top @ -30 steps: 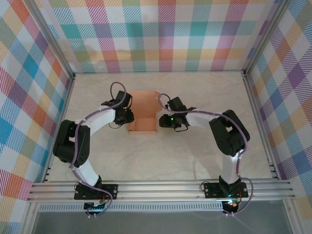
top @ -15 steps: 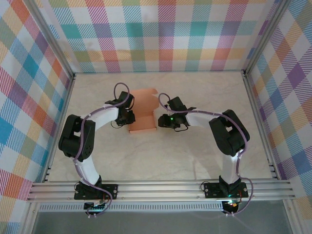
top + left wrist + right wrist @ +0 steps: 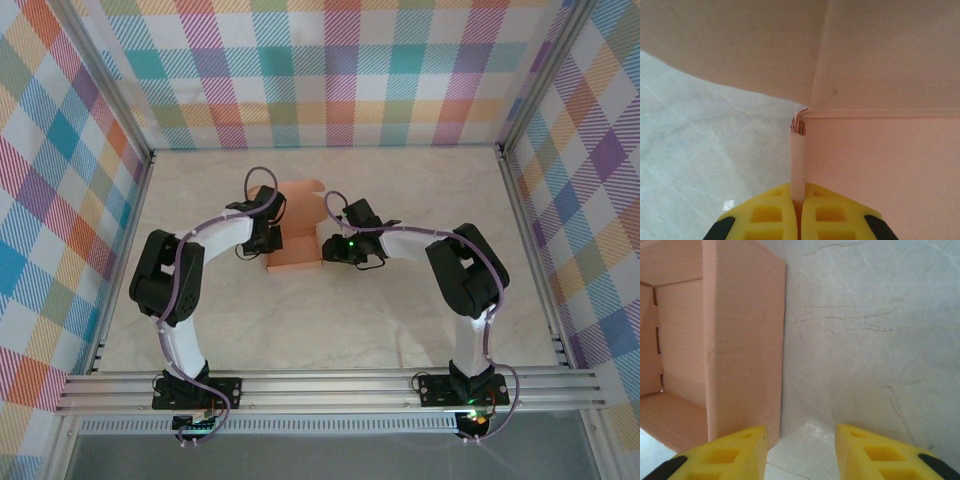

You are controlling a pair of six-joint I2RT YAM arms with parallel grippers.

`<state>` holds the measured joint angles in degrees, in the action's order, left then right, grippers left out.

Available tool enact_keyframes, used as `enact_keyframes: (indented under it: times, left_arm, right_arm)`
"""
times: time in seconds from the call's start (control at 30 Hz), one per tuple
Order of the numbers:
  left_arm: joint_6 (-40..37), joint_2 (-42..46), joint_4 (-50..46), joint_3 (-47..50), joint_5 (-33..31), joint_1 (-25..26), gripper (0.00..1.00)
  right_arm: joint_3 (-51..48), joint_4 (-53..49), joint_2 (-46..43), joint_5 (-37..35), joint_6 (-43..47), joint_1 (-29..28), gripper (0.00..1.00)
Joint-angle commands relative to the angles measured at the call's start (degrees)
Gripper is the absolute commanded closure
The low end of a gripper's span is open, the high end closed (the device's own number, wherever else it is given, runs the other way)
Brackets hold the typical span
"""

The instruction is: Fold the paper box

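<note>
One paper box (image 3: 296, 235) sits open-topped toward the back-middle of a pale, marbled table (image 3: 400, 320). The table is hemmed on three sides by plaid walls (image 3: 330, 70), with a metal rail (image 3: 330, 388) along the near edge, and bare surface lies open all around the box. Two arms flank it: the left claw (image 3: 797, 195) is clenched on a thin upright wall edge of the box, while the right claw (image 3: 800, 435) stands just beside the opposite wall, its fingers parted over bare table.

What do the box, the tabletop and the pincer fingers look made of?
Paper box: thin matte salmon card, with a layered edge at its corner. Table: marble-look surface, veined, slight sheen, maybe laminate. Left pincer: yellow moulded plastic or rubber, with ribbed pockets.
</note>
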<state>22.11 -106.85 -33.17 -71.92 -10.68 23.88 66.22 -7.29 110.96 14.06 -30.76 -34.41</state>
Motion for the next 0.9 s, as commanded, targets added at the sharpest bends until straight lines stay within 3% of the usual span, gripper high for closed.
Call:
enact_keyframes:
  times: [0.0, 0.1, 0.17, 0.3, 0.47, 0.6, 0.87]
  left_arm:
    - [-2.03, -3.86, -6.33, -1.64, -6.92, 2.01, 1.0]
    - [-1.97, -5.02, -7.91, -2.74, -9.06, 2.75, 0.99]
    - [-1.77, -5.26, -8.14, -2.94, -9.33, 2.91, 0.9]
    - [-1.67, -5.69, -8.29, -2.92, -9.35, 2.92, 0.87]
    - [-1.76, -6.24, -8.23, -2.96, -9.44, 2.92, 0.89]
    - [-1.99, -6.91, -8.28, -3.0, -9.68, 2.93, 1.0]
    - [-3.0, -8.27, -10.52, -4.16, -15.86, 4.32, 1.0]
  right_arm:
    - [1.37, 1.06, 0.56, 1.23, -0.44, -0.04, 0.6]
    - [1.21, 1.19, 0.49, 1.23, -0.46, -0.04, 0.6]
    - [1.11, 1.23, 0.44, 1.14, -0.53, -0.04, 0.6]
    - [1.02, 1.36, 0.4, 0.96, -0.53, -0.08, 0.6]
    - [1.02, 1.4, 0.48, 0.88, -0.53, -0.04, 0.6]
    - [0.93, 1.23, 0.49, 0.88, -0.5, -0.04, 0.6]
    - [1.11, 1.23, 0.56, 0.88, -0.53, -0.03, 0.6]
